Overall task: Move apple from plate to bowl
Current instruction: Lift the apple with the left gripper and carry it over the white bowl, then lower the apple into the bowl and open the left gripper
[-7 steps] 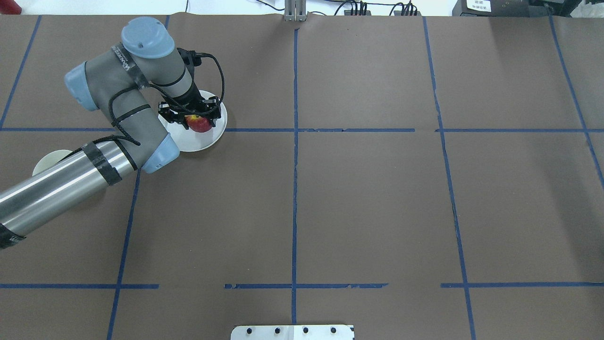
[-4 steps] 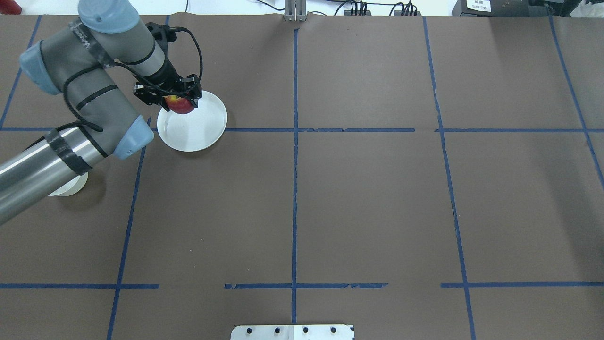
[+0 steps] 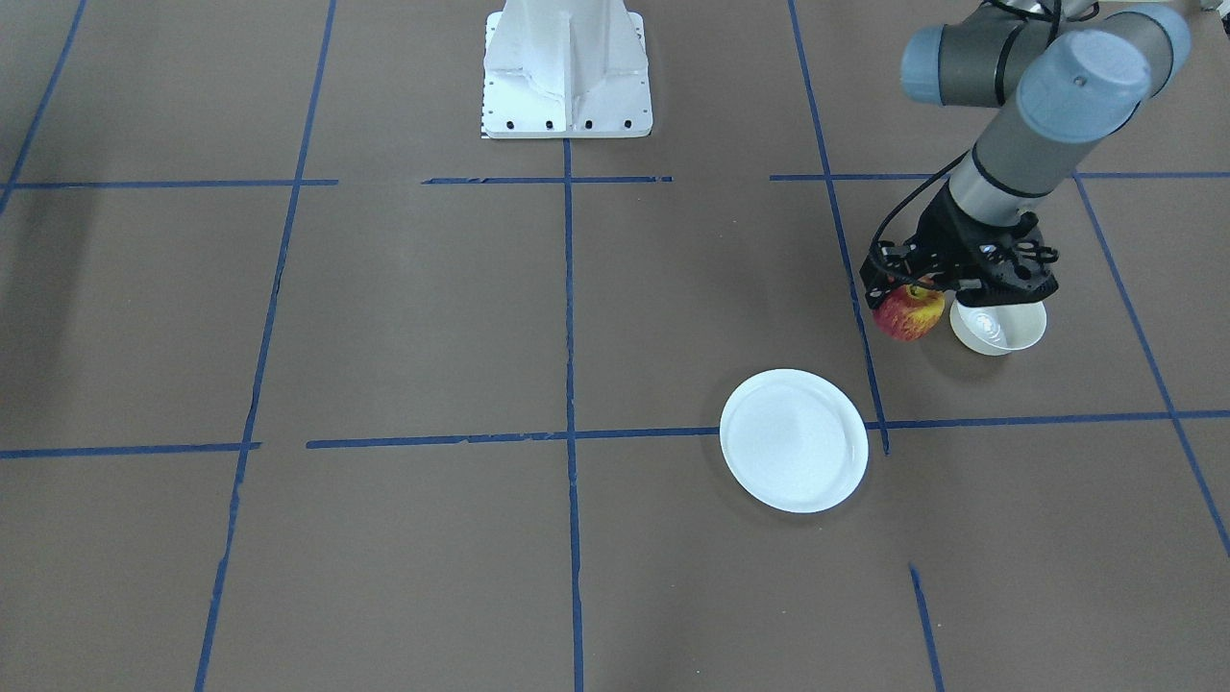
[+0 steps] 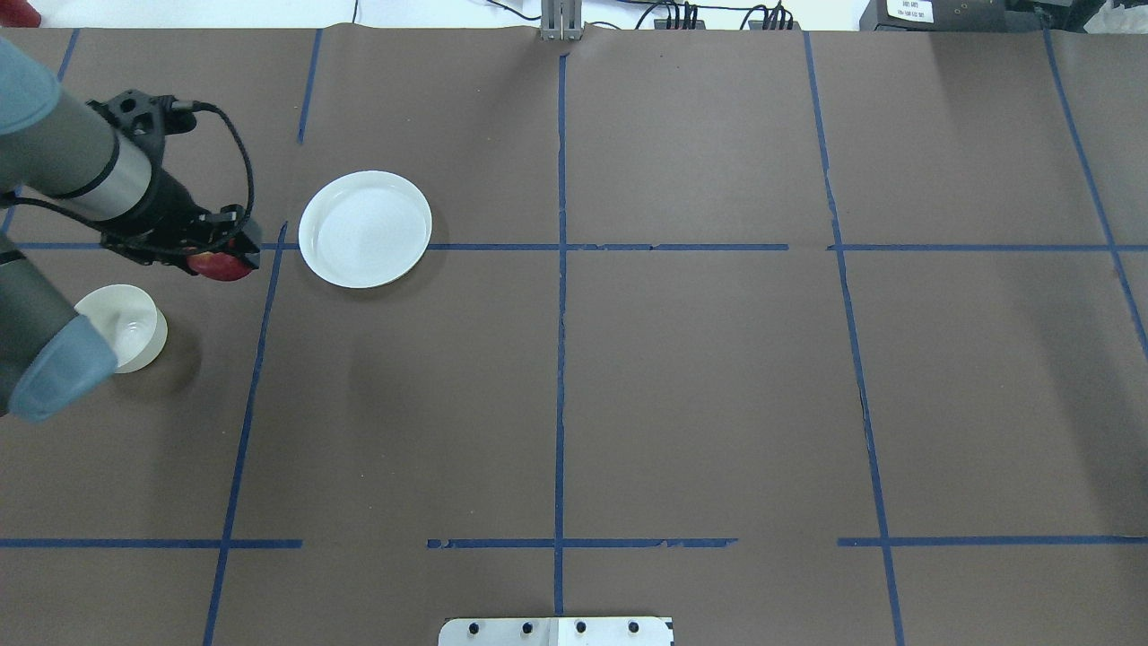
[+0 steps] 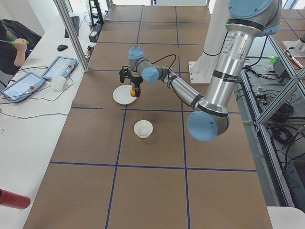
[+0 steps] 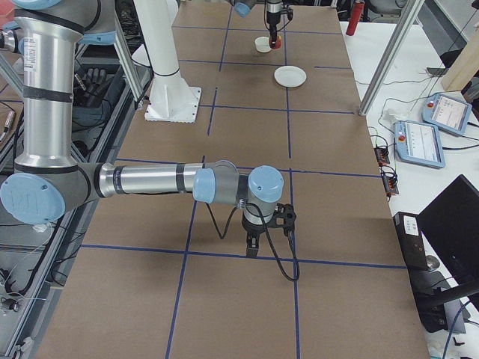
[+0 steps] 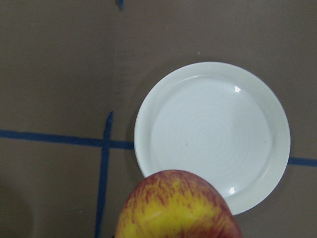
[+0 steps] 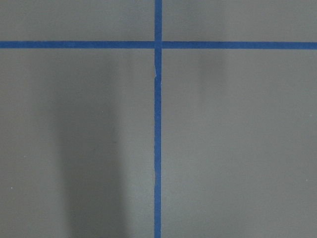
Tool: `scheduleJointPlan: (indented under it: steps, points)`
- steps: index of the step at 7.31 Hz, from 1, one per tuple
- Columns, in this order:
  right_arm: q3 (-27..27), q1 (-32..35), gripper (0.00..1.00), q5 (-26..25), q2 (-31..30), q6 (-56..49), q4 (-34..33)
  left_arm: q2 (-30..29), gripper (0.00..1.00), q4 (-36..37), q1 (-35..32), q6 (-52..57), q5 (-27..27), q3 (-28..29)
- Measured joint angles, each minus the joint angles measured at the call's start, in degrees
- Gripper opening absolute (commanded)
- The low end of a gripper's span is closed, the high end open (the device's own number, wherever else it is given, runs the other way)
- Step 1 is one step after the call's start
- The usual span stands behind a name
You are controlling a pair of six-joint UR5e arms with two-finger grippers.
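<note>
Above the brown paper-covered table (image 4: 628,377), between the flat round white plate (image 3: 794,440) and the small deep cream-white bowl (image 3: 999,333), the left gripper (image 4: 215,258) pinched the round red apple with yellow patches (image 3: 908,313) between its fingers. Lifted clear of the plate, the apple hung near the bowl, on its plate side. Well apart, the right gripper (image 6: 254,241) pointed down over a blue tape line (image 8: 157,148); its fingers were spread wide.
</note>
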Motion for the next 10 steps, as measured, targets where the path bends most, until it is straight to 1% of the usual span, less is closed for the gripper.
scheduleJointPlan:
  steps: [1,2,3,5,7,8,9,10]
  points:
    - [0.00,0.00,1.00,0.00,0.02,0.02,0.00,6.51,0.10,-1.98,0.00,1.55,2.11,-3.30]
    - [0.00,0.00,1.00,0.00,0.01,0.03,0.00,11.58,0.10,-5.97,0.04,2.88,3.61,-3.77]
    - [0.00,0.00,1.00,0.00,0.00,0.02,-0.02,14.68,0.10,-10.63,0.06,3.76,4.27,-2.19]
    - [0.00,0.00,1.00,0.00,-0.01,0.00,-0.06,16.29,0.12,-16.87,0.13,4.29,4.53,2.62]
    - [0.00,0.00,1.00,0.00,-0.01,0.00,-0.01,16.39,0.14,-19.24,0.16,4.41,4.47,5.67]
    - [0.00,0.00,1.00,0.00,-0.01,0.00,0.00,16.31,0.25,-19.50,0.19,4.61,4.39,6.48]
    - [0.00,0.02,1.00,0.00,-0.01,0.00,0.00,15.99,0.55,-19.58,0.25,5.36,4.31,7.33]
    - [0.00,0.03,1.00,0.00,-0.01,0.00,0.00,15.63,1.00,-19.61,0.29,6.26,4.20,8.13]
